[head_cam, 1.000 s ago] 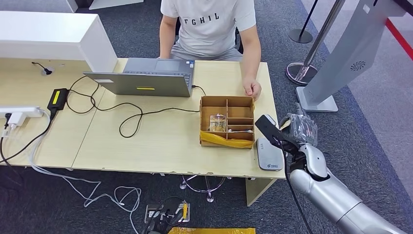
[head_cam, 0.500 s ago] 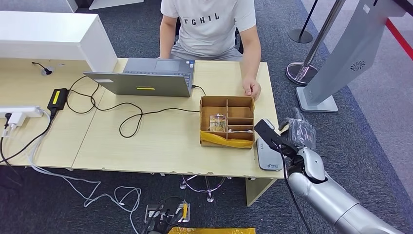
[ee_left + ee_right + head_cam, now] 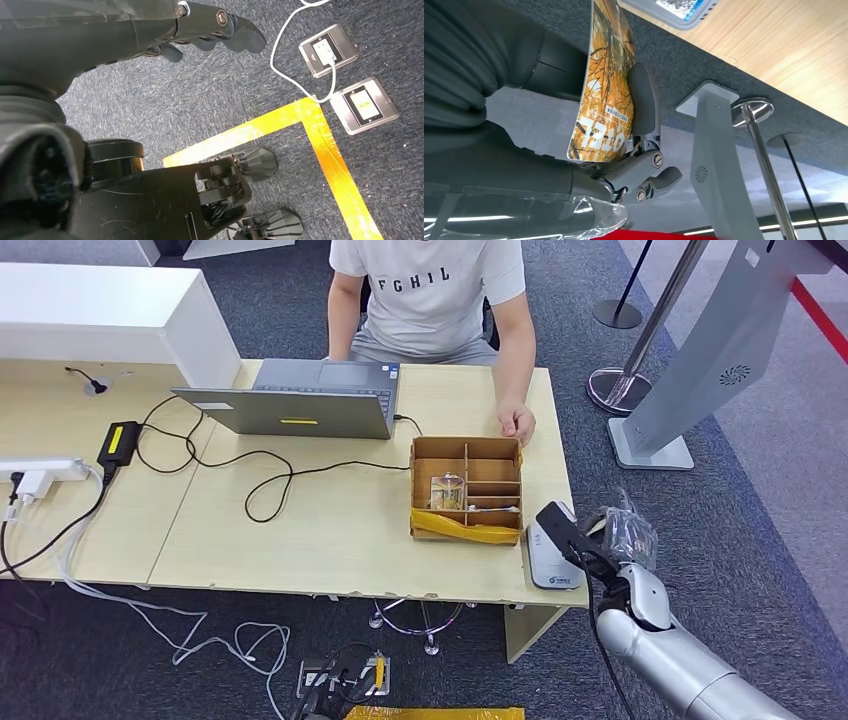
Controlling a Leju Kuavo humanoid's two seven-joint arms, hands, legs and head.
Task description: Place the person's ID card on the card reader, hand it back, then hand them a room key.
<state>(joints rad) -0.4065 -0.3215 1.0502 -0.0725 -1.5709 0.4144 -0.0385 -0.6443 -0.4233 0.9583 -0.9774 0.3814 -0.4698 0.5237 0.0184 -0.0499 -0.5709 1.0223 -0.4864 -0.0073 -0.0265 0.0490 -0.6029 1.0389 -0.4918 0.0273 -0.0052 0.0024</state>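
Here we look down from the robot's head at a pale wooden counter (image 3: 330, 530) with a person (image 3: 430, 300) seated at its far side, one of their hands (image 3: 517, 423) resting on the wood. Our right robot hand (image 3: 612, 540) hangs just off the counter's near right corner, beside the grey card reader (image 3: 548, 558) that lies flat at that corner. In the right wrist view, this hand pinches a card (image 3: 604, 85) between thumb and fingers; the card carries an orange leafy picture and large pale lettering, which we judge to be a room key rather than an ID, though we cannot be sure. The card is held on edge, off the counter and apart from the reader. Our left robot hand (image 3: 200, 30) hangs down over dark carpet, fingers curled loosely and holding nothing.

A cardboard box (image 3: 467, 488) with dividers stands just left of the reader, and an open laptop (image 3: 300, 400) sits in front of the person.

We judge the step in hand to be carrying the card. The next move calls for staying by the card reader, keeping the grip firm.
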